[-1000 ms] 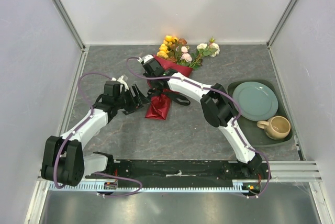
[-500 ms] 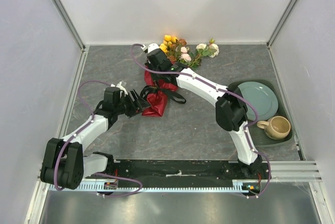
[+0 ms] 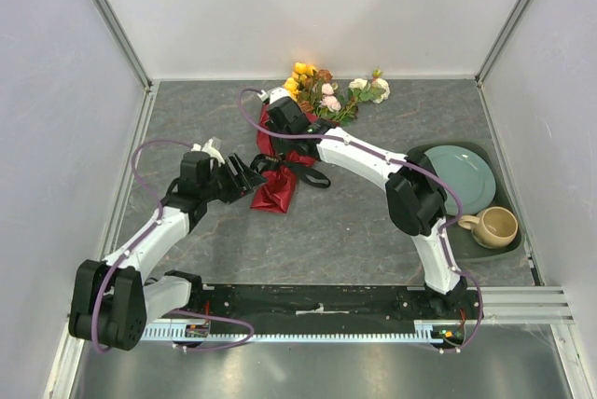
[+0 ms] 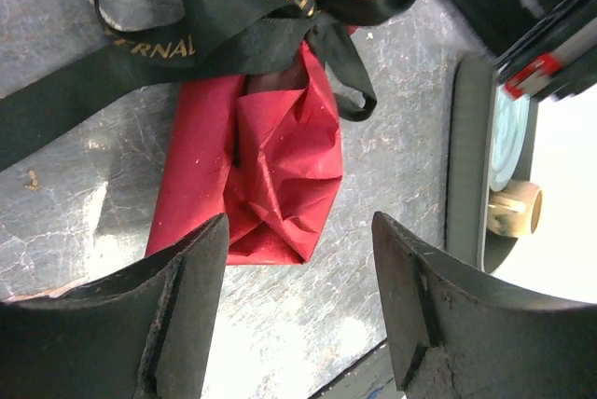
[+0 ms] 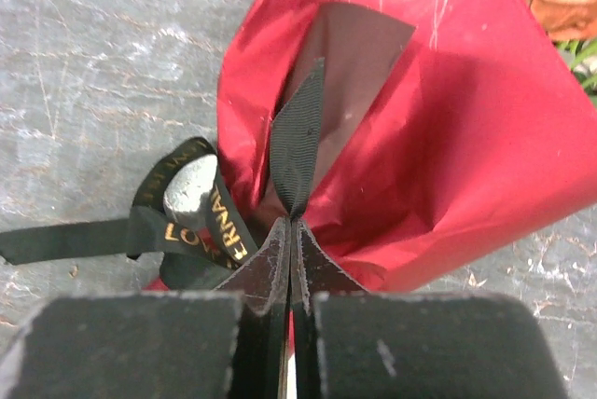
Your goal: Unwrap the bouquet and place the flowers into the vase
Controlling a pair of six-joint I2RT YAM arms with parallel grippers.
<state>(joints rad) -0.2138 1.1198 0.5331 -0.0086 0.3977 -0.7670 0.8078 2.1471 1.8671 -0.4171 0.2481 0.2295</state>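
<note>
The bouquet [image 3: 280,185] lies on the grey table. Its dark red wrapping paper [image 4: 280,157] tapers toward me and the flowers [image 3: 326,93] fan out at the far end. A black ribbon [image 4: 215,7] with gold lettering loops loosely round the paper. My right gripper [image 5: 291,224] is over the wide part of the wrapping [image 5: 448,138], shut on a strand of that ribbon [image 5: 297,138], which runs taut from its tips. My left gripper [image 4: 298,227] is open just short of the cone's narrow end, nothing between its fingers [image 3: 244,178]. The vase is out of view.
A green plate [image 3: 454,178] and a beige mug [image 3: 492,227] rest on a dark tray [image 3: 438,231] at the right. Grey walls enclose the table on three sides. Both arm bases stand on the black rail [image 3: 317,301] at the near edge.
My right gripper has pulled the ribbon upward. The left gripper has narrowed a little and stays by the cone's tip.
</note>
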